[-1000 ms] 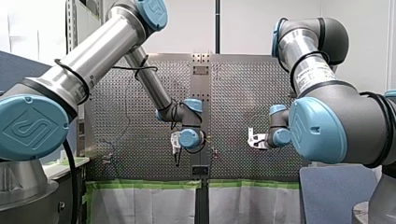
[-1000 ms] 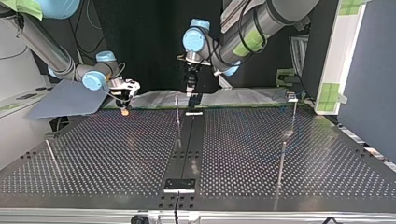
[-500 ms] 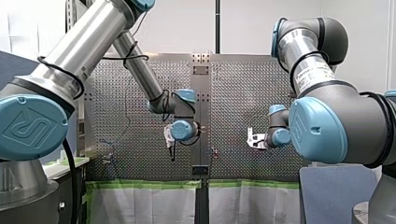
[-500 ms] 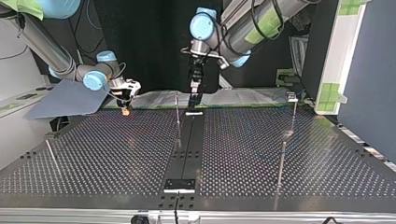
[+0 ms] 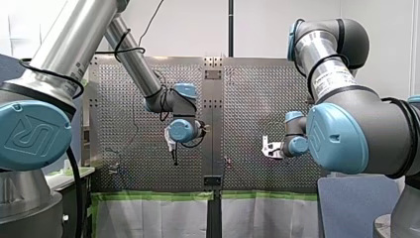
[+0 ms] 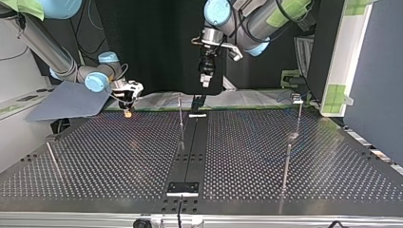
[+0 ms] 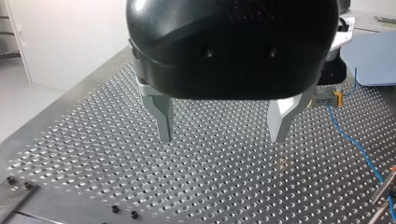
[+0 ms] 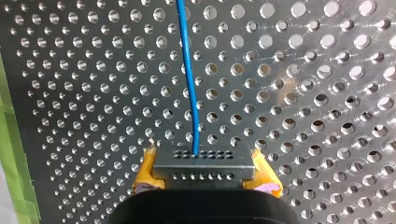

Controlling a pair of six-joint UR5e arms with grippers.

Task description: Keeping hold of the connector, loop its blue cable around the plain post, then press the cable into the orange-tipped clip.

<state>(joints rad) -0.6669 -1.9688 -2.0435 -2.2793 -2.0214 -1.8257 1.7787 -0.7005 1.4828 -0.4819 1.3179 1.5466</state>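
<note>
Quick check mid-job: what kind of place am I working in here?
Most likely a robotics lab test bench: a left arm and right arm share a perforated metal table fitted with upright posts, one edge lined with green tape.

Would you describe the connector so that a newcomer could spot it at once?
Start at the perforated table, seen in the right wrist view, and find my right gripper over it. The connector is the grey block clamped between its yellow pads. Unlike anything nearby, it has two rows of tiny holes and a blue cable leaving its face.
</note>
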